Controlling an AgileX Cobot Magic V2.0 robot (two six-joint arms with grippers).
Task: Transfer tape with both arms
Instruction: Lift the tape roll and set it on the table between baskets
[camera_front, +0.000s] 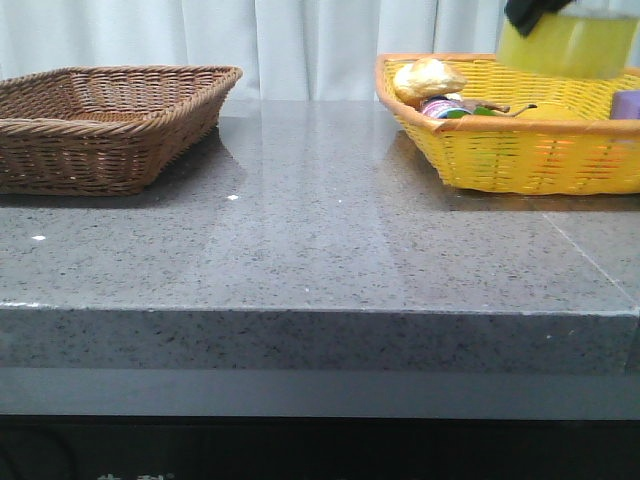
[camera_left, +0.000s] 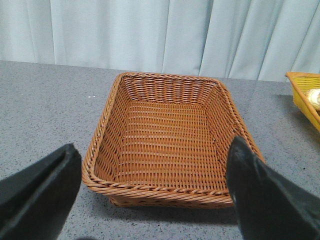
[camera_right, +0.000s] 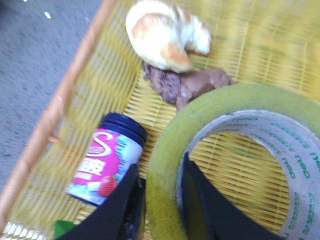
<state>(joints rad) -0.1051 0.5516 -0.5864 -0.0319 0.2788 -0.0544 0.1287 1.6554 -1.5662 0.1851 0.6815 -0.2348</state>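
Note:
My right gripper is shut on the wall of the tape, a wide yellow roll with a white core and green lettering, one finger outside and one inside the ring. In the front view the tape hangs above the yellow basket at the top right, under the black gripper. My left gripper is open and empty, its fingers wide apart in front of the empty brown wicker basket. The left gripper does not show in the front view.
The brown basket stands at the table's far left. The yellow basket holds a bread roll, a brown lump, a pink-labelled bottle with a dark cap and other small items. Grey stone table lies between the baskets.

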